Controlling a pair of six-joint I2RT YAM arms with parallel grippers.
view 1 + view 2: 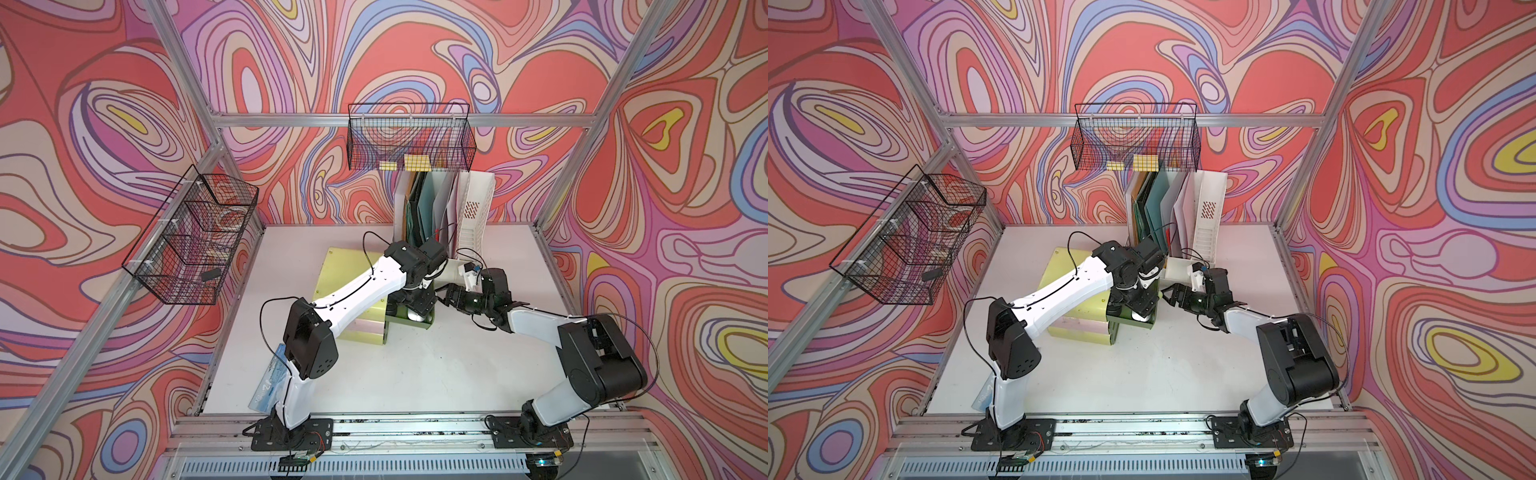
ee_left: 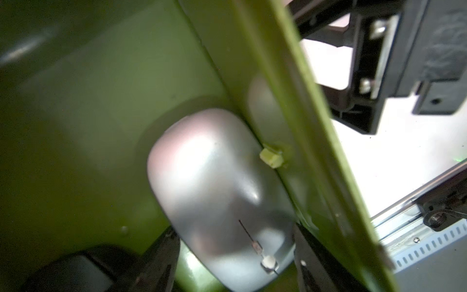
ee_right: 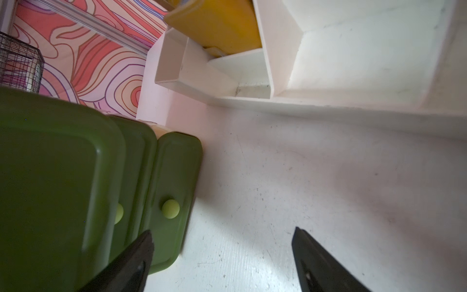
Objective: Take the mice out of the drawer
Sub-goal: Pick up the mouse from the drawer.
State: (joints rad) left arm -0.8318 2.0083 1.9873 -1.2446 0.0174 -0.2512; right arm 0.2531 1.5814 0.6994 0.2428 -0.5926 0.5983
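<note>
Flanking the silver mouse [image 2: 214, 189], my left claw [image 2: 235, 255] sits inside the open green drawer [image 2: 101, 113]; gripping or merely straddling, I cannot tell. That mouse lies against the drawer's front wall. My right claw [image 3: 223, 232] gapes empty over the white table [image 3: 303, 177], right of the drawer.

The silver mouse [image 2: 214, 192] is sharp, its end cropped at the edge.
</note>
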